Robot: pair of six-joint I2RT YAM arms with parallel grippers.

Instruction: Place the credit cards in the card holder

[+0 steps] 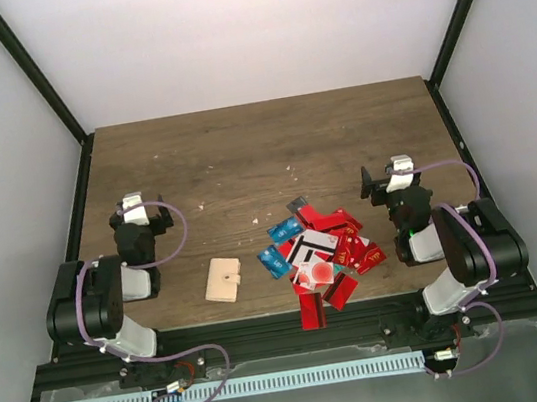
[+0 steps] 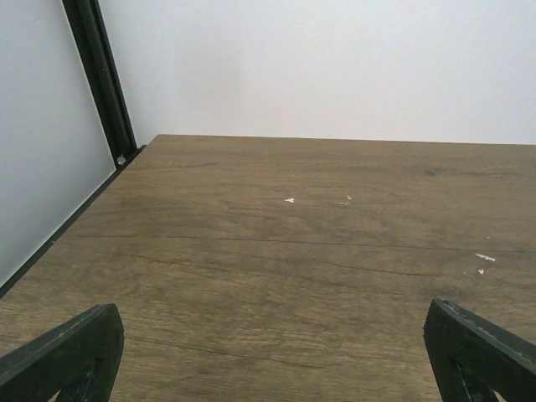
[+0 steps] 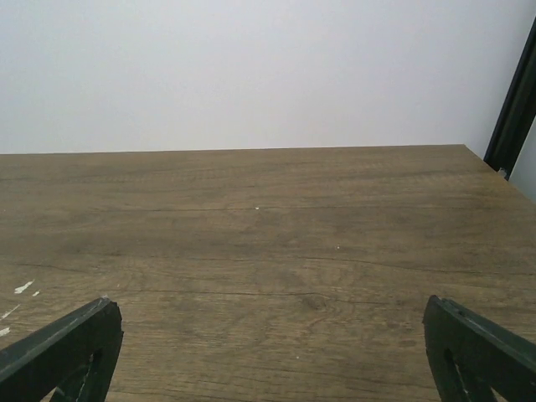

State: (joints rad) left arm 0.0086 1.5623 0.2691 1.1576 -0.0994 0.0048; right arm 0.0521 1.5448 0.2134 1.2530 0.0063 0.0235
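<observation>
The credit cards [image 1: 322,254] lie in a loose heap near the front middle of the wooden table [image 1: 261,151], mostly red with some blue and a white one with black stripes. Left of the heap lies the card holder [image 1: 223,280], a small beige wallet, closed and flat. My left gripper [image 1: 138,208] hovers at the left, behind and left of the wallet, open and empty. My right gripper [image 1: 393,174] is at the right, just behind the heap's right side, open and empty. Both wrist views show only bare wood between the spread fingertips [image 2: 75,352] [image 3: 477,352].
Black frame posts [image 1: 32,70] and white walls enclose the table on three sides. A few small white flecks [image 2: 289,200] dot the wood. A black rail [image 1: 289,334] runs along the near edge between the arm bases.
</observation>
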